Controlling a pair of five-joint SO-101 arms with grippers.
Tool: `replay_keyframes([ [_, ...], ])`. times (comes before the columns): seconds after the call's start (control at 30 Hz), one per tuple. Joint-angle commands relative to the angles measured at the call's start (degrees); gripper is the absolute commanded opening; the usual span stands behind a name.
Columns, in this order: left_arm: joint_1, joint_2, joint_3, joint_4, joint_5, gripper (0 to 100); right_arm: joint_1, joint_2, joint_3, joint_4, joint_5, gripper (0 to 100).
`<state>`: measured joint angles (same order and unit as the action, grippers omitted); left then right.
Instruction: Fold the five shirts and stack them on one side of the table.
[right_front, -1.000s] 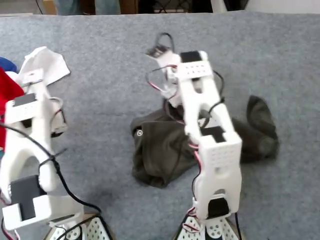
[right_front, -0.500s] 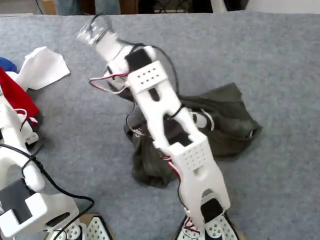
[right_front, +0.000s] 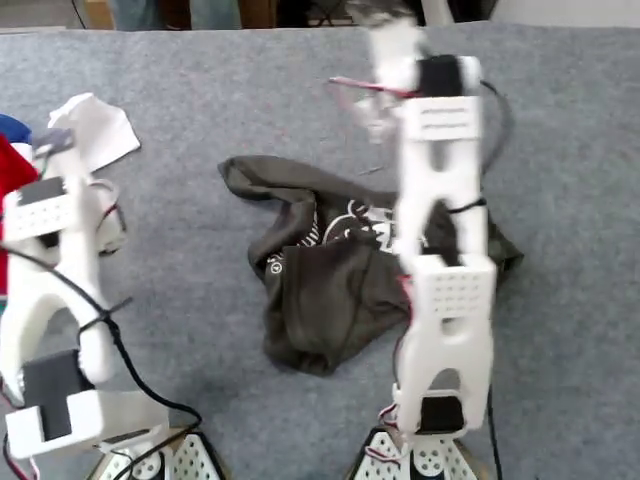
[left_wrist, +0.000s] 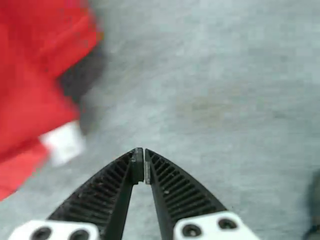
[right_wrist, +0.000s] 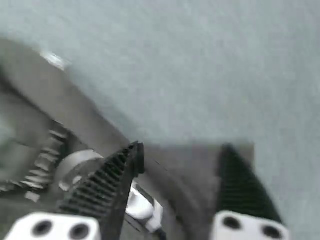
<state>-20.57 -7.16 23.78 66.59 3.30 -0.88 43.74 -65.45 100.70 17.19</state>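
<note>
A dark olive shirt lies crumpled in the middle of the grey table, one part stretched out toward the far left. My right gripper is above its far side; in the right wrist view it stands open and blurred over grey cloth. A white shirt, a red shirt and a bit of blue cloth lie at the far left. Beside them sits my left gripper. The left wrist view shows it shut and empty, next to the red shirt.
The table is covered in grey carpet, bare on its right side and along the near edge. Dark furniture and clutter stand beyond the far edge. The two arm bases sit at the near edge.
The right arm swung from the far left to the far middle. The olive shirt shifted and one part now trails to the left. The left arm came back up beside the red shirt.
</note>
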Motion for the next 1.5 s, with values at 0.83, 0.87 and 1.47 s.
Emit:
replay_keyframes([
  [0.83, 24.7, 27.8, -39.3, -1.5, 28.9, 15, 22.9, -41.6, 95.4, -16.4, 20.0, 1.6],
  [0.87, 26.0, 28.7, -40.5, -1.0, 28.9, 15, 25.1, -44.0, 97.6, -16.1, 24.4, 1.6],
  [1.47, 41.1, 47.5, -73.1, 9.4, 31.3, 17, 50.2, -79.1, 112.8, -15.2, 76.9, 20.4],
])
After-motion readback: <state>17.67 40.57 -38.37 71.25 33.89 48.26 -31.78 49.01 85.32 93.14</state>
